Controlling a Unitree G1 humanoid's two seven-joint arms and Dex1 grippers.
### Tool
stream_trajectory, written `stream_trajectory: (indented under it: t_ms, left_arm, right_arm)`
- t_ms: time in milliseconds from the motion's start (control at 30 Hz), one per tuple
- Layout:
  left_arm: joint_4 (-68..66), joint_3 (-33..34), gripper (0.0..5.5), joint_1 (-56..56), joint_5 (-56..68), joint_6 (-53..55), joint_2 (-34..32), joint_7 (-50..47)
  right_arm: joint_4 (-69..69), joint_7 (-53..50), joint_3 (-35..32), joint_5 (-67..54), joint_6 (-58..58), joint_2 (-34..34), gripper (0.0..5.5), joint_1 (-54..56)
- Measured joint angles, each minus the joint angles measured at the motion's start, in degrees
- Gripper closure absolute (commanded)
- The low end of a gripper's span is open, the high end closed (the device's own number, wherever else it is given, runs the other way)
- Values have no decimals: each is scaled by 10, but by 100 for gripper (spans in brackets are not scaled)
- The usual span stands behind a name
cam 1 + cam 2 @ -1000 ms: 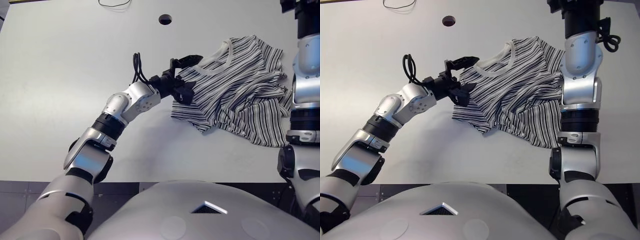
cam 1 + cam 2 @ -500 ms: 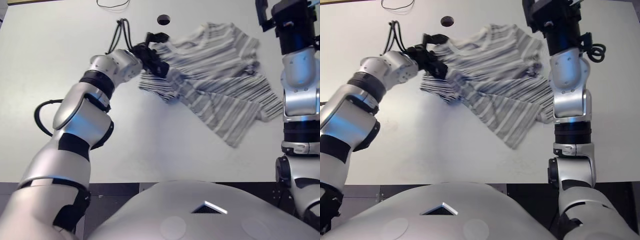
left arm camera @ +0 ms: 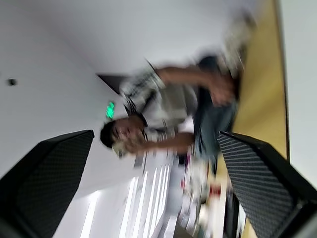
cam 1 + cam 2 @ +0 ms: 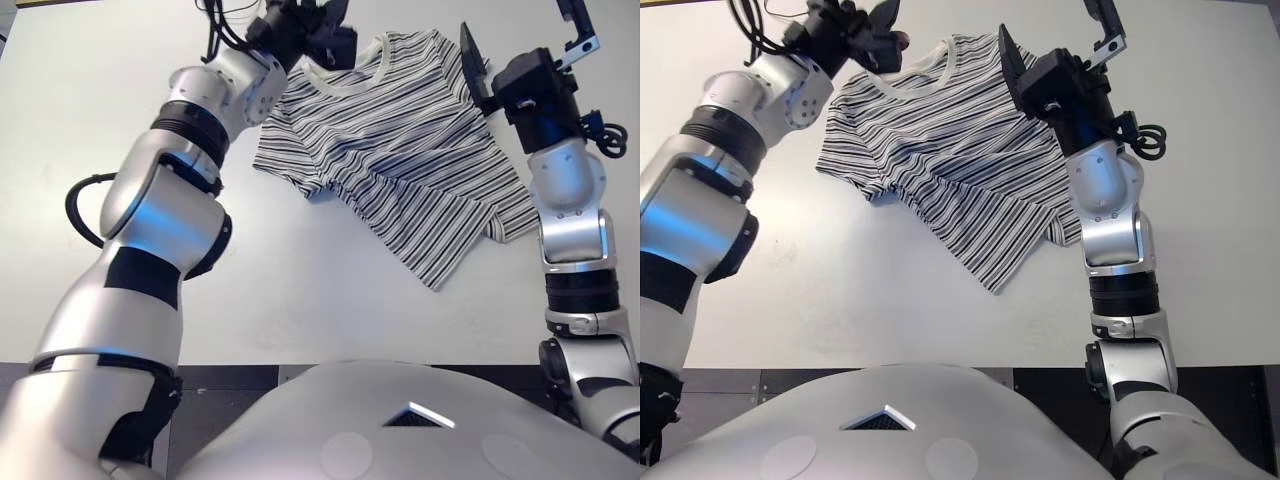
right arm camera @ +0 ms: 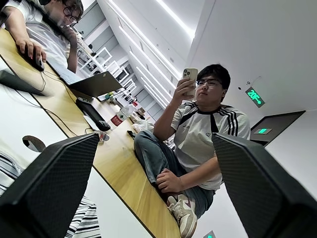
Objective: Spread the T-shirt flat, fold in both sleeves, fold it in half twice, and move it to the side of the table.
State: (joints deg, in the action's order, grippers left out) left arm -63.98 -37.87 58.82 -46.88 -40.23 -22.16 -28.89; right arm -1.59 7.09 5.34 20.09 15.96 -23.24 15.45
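Worktop [image 4: 87, 210]: white, carries the garment in its far half, right of centre.

T-shirt [image 4: 400, 150]: striped, lying on the worktop with the collar [image 4: 352, 78] toward the far edge and the hem running down toward the near right. I read it as mostly open but not flat. A diagonal crease crosses the chest, and the sleeve [image 4: 285, 160] on my left side is bunched where it meets the body.

Right gripper [image 4: 518, 30]: raised above the shirt's right shoulder, fingers spread wide and pointing up, nothing between them.

Left gripper [image 3: 156, 134]: at the far edge just beside the collar. My wrist camera shows the two fingers far apart with no cloth in the gap, so I log it as released.
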Motion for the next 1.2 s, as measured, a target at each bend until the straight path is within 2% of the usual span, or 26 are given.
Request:
stream_trajectory:
  t_ms: [67,167,333,467,533,800,1033,1200]
  left_arm:
    - [109,-29,86,-103,18,-69,-8,69]
    - [232,-83,86,-273,18,-72,6,173]
    - [334,-67,86,-314,28,-13,27,244]
    - [318,-76,86,-320,7,24,76,252]
    - [325,-78,86,-320,-2,29,75,259]
    - [460,-87,86,-334,-21,25,-40,370]
    - [548,-88,86,-329,-12,-38,-130,454]
    - [596,-17,86,-421,102,-65,-311,484]
  right_arm:
    - [-1,-5,-23,-1,-7,-4,129,18]
    - [-11,-13,-69,-12,-25,-26,129,74]
    - [-22,-12,-62,-4,-29,-26,129,93]
    - [-21,-11,-56,1,-30,-24,129,93]
    - [-21,-8,-50,1,-30,-24,129,91]
    - [-27,-4,-36,12,-30,-22,129,79]
    - [-27,-3,-16,18,-30,-15,129,75]
    - [-15,-4,-4,22,-29,-11,129,63]
